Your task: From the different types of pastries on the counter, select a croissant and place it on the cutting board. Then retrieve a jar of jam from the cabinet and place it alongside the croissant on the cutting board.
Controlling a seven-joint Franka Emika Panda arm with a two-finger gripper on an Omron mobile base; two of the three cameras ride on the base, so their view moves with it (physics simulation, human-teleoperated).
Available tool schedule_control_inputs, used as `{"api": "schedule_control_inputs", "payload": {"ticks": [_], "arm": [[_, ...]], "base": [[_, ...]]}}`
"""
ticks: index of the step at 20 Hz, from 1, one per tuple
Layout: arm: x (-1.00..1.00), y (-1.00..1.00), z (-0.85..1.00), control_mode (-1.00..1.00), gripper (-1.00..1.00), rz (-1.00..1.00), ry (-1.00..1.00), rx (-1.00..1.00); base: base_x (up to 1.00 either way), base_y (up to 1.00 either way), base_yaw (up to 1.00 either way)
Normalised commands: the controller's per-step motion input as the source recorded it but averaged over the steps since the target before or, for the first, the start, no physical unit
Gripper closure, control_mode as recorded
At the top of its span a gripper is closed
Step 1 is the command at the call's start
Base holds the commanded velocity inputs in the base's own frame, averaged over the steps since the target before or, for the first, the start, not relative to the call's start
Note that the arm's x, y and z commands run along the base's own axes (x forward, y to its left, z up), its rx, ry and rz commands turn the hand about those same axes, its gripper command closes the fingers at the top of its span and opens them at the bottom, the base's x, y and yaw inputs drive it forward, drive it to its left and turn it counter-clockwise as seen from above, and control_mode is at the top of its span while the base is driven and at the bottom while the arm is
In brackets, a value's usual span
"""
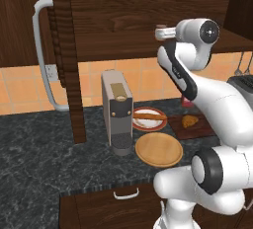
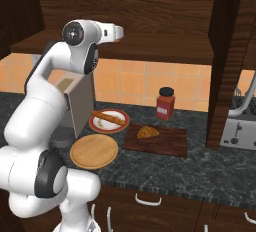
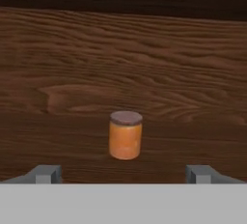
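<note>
dark wood surrounds the jar of jam (image 3: 125, 135), which stands upright on the cabinet (image 1: 148, 20) shelf, straight ahead of the end effector (image 3: 123, 174) and well apart from it. the end effector is spread wide and holds nothing, its fingertips (image 3: 47, 174) lined up to either side of the jar, likely so a straight reach can bracket it. below, the croissant (image 2: 148, 132) already lies on the cutting board (image 2: 170, 143), off toward one end, which leaves bare board beside it for the jar. on the tabletop (image 2: 220, 171), the red-rimmed plate (image 2: 96, 122) holds the stick-shaped pastry (image 2: 110, 118); the round wooden plate (image 2: 80, 152) holds nothing. a red bottle (image 2: 165, 104) stands behind the board.
</note>
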Motion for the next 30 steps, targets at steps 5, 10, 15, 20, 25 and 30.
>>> {"api": "schedule_control_inputs", "payload": {"ticks": [5,10,15,20,25,30], "arm": [[0.55,0.0,0.0,-1.0,-1.0,0.0,0.03,0.0],[0.16,0.04,-0.16,-1.0,-1.0,0.0,0.04,0.0],[0.28,0.0,-0.04,-1.0,-1.0,0.0,0.03,0.0],[0.33,0.0,0.0,-1.0,-1.0,0.0,0.05,0.0],[0.35,0.0,0.0,-1.0,-1.0,0.0,0.06,0.0],[0.22,0.0,-0.15,-1.0,-1.0,0.0,0.03,0.0]], "base": [[0.0,0.0,0.0],[0.0,0.0,0.0],[0.0,0.0,0.0],[0.0,0.0,0.0],[0.0,0.0,0.0],[0.0,0.0,0.0]]}}
